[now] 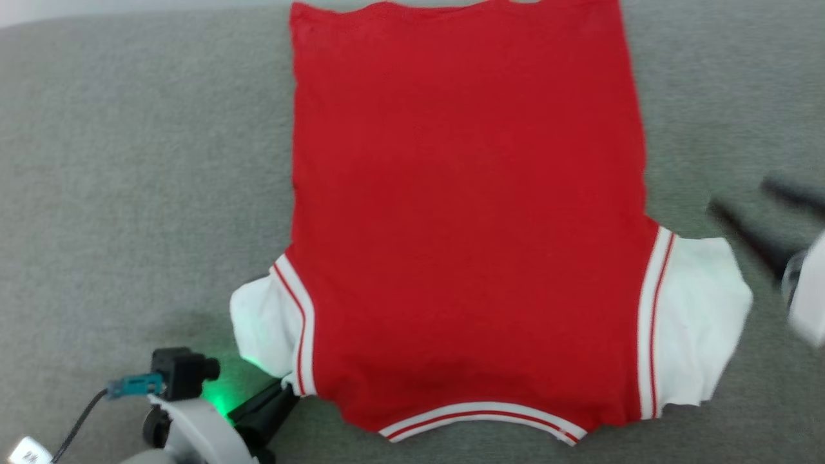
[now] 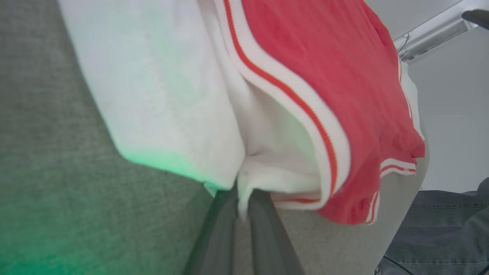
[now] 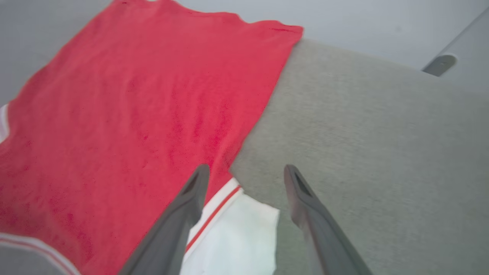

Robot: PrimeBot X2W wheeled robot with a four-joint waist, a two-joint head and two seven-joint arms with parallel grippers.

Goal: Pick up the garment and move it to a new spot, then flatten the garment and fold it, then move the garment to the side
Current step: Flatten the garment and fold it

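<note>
The garment [image 1: 464, 212] is spread nearly flat on the grey padded surface [image 1: 129, 193]. Its neck band [image 1: 480, 415] is twd the robot, and the hem at the far side is cut off by the top of the head view.

The L gripper [image 1: 287, 390] is seen at the lower L corner, clamped on the edge of the L white sleeve [image 1: 264, 322]. In the L wrist view a thin lip of white cloth is pinched where that gripper [image 2: 244, 198] closes. The R gripper [image 1: 740, 195] is blurred. Its jaws are held apart w/ nothing betw. them, near the R white sleeve [image 1: 699, 316] but not touching it.

Step is judged as flattening, nearly done; fold not yet begun. The L sleeve is bunched & looks smaller than the R one, which lies flatter.

To do this well:
- The L sleeve should be drawn outward & kept low along the surface, not lifted, so the red body isn't dragged or rippled.
- The pull is best kept short & slow. The pinch is thin and at the very edge, so the cloth may slip if tugged hard.
- Release should be left until the sleeve lies flat.
- The R gripper can be kept clear, or pressed on the R sleeve as an anchor if the body starts to slide.
- Sleeves should be checked for symmetry before folding, since creases prob. get locked in.
</note>
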